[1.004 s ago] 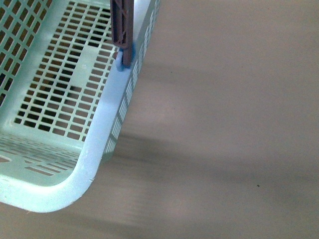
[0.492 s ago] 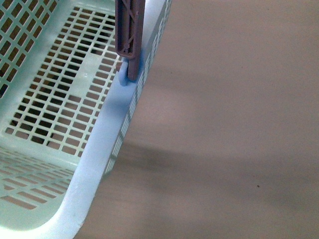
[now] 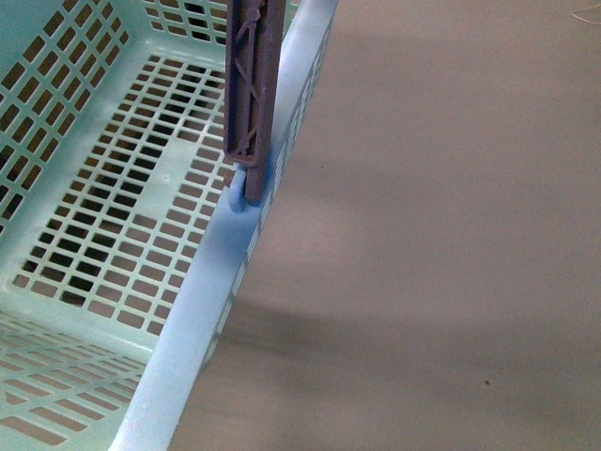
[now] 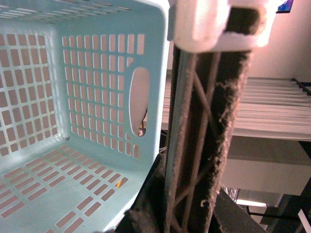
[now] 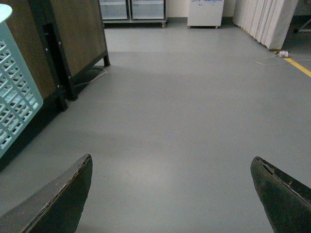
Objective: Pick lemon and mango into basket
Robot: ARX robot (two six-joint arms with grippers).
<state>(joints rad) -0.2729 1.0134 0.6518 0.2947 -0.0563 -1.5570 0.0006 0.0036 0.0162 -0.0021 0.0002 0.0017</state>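
The aqua-blue basket (image 3: 202, 282) fills the left of the front view, hanging tilted above a brown surface (image 3: 432, 235); its slotted bottom holds nothing that I can see. One brown handle (image 3: 252, 94) stands up from its rim. In the left wrist view my left gripper (image 4: 187, 213) is shut on that brown handle (image 4: 199, 121), with the basket (image 4: 112, 63) wall just beside it. My right gripper (image 5: 172, 194) is open over grey floor, nothing between its fingers. A corner of the basket (image 5: 12, 97) shows at that view's edge. Lemon and mango are out of view.
In the right wrist view a wooden table side with black legs (image 5: 63, 53) stands beyond the basket, on a grey floor (image 5: 184, 97). Cabinets (image 5: 131, 9) and white panels (image 5: 267, 19) line the far wall. A yellow floor line (image 5: 299, 65) runs at one side.
The basket has shifted in the front view: its handle and rim moved rightward and downward in the picture, and the near corner has slid out of the frame's bottom.
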